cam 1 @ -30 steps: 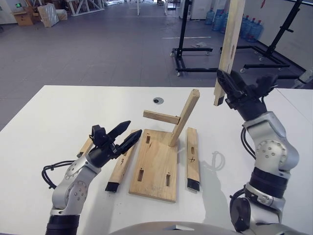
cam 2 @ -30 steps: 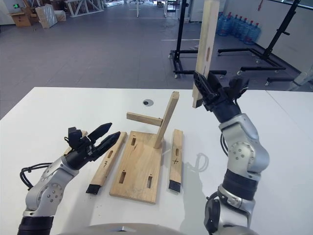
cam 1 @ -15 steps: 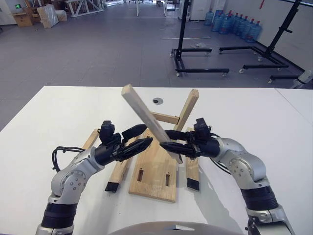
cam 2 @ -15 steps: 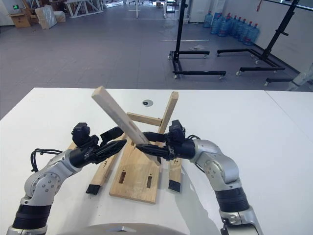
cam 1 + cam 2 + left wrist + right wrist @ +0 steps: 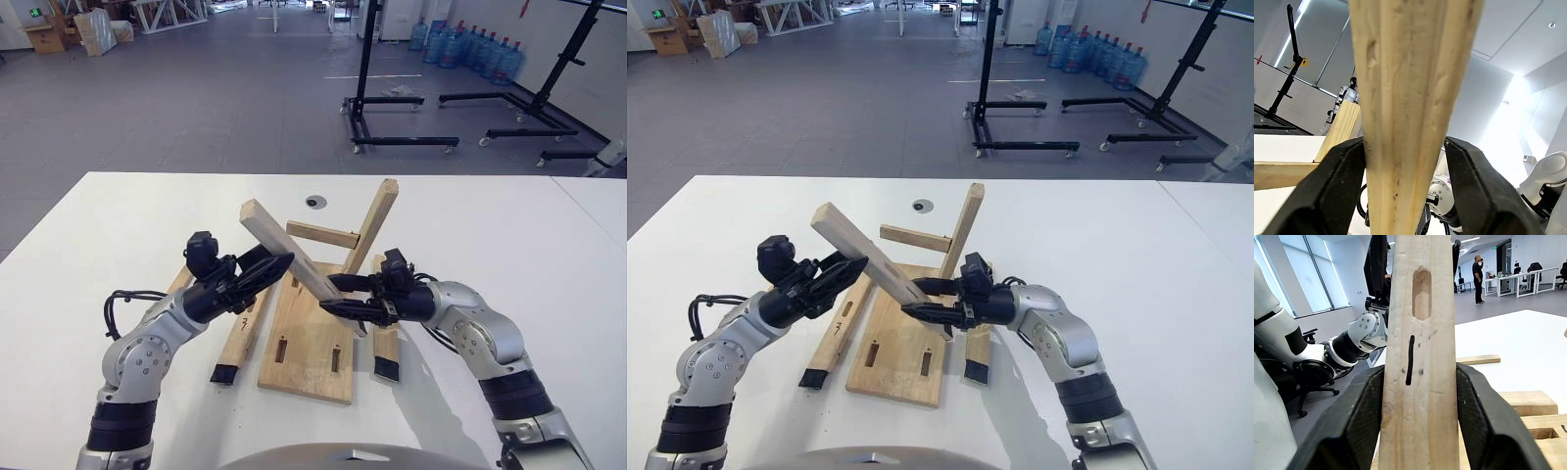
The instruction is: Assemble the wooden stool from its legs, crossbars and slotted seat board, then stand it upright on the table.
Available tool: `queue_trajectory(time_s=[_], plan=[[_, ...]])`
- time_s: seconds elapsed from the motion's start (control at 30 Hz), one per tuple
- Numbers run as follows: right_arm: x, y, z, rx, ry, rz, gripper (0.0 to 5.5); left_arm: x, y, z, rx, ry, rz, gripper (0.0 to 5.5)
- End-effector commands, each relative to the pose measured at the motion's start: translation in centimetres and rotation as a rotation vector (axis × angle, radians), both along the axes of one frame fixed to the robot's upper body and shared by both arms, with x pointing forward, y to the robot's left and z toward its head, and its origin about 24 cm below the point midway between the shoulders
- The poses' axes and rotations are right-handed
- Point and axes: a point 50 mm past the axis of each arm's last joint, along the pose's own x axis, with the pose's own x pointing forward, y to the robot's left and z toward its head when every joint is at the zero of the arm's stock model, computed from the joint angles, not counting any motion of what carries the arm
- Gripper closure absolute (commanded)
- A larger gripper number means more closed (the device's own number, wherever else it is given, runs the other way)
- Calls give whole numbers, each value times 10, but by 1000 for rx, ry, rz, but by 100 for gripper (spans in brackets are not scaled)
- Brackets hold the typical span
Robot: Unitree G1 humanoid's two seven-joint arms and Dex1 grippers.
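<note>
On the white table (image 5: 118, 225) in front of you, the seat board (image 5: 309, 370) lies flat, midway between the side edges and closer to the near edge. One standing leg (image 5: 377, 220) rises tilted from the board's far right corner. A slanting leg (image 5: 277, 238) hangs above the board, its high end toward the table's far-left corner (its low end may or may not touch the wood; the fingers hide it). Loose legs lie flat along both long sides: a right leg (image 5: 386, 323) just beside the board, a marked leg (image 5: 240, 338) on the left. A short crossbar (image 5: 321, 234) juts from the standing leg toward the left edge. Your left gripper (image 5: 274, 269) clamps the slanting leg partway along; your right gripper (image 5: 328, 294) pinches its lower end.
</note>
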Motion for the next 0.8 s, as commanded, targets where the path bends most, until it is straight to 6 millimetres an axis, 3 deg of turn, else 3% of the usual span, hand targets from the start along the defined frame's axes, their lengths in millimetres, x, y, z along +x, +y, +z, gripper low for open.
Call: queue_trajectory(time_s=[0.03, 0.27, 0.47, 0.53, 0.67, 0.8], plan=[[0, -1, 4, -27, -24, 19, 346, -3, -3, 2, -8, 5, -33, 324], [3, -5, 1, -51, -7, 20, 346, -4, -2, 2, -21, 0, -30, 339], [9, -18, -7, -118, 25, -94, 346, -1, 1, 0, 15, -5, -14, 339], [6, -20, -12, -141, 38, -95, 296, 2, 4, 0, 24, -9, -3, 339], [8, -26, -21, -209, 8, -144, 234, 14, 22, 11, 59, -52, 56, 341], [9, -31, -30, -277, -20, -186, 228, 21, 48, 30, 120, -117, 124, 344]])
